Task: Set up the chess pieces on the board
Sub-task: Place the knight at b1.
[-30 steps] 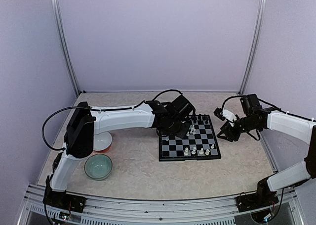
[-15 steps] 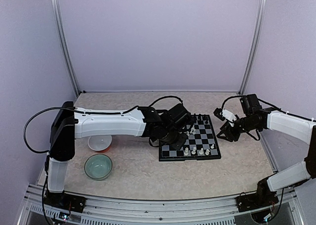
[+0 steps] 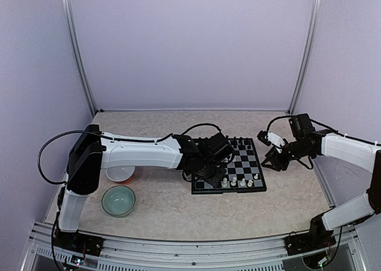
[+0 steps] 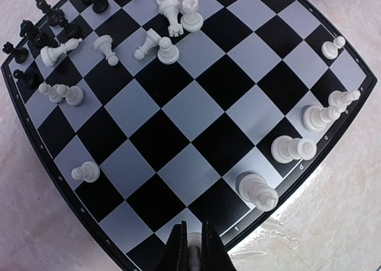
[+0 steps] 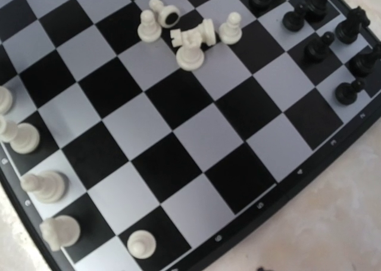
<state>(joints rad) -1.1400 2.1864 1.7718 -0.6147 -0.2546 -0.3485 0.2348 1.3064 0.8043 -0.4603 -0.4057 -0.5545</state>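
Note:
The board (image 3: 236, 164) lies right of centre, and it fills the left wrist view (image 4: 178, 116) and the right wrist view (image 5: 178, 140). My left gripper (image 3: 214, 174) is shut on a small white chess piece (image 4: 194, 252) just above a white square in the board's near edge row. Beside it stand four white pieces (image 4: 257, 190) along that edge. Several white pieces (image 4: 166, 21) lie toppled in a heap further in. Black pieces (image 4: 36, 36) crowd the far edge. My right gripper (image 3: 271, 158) hovers off the board's right side; its fingers do not show in its wrist view.
A pale green bowl (image 3: 118, 200) sits at the near left. A white bowl (image 3: 121, 174) sits behind it, partly under my left arm. Purple walls and metal posts enclose the table.
My left gripper has moved from the board's far left part toward its near edge, carrying the white piece. The right arm has not moved.

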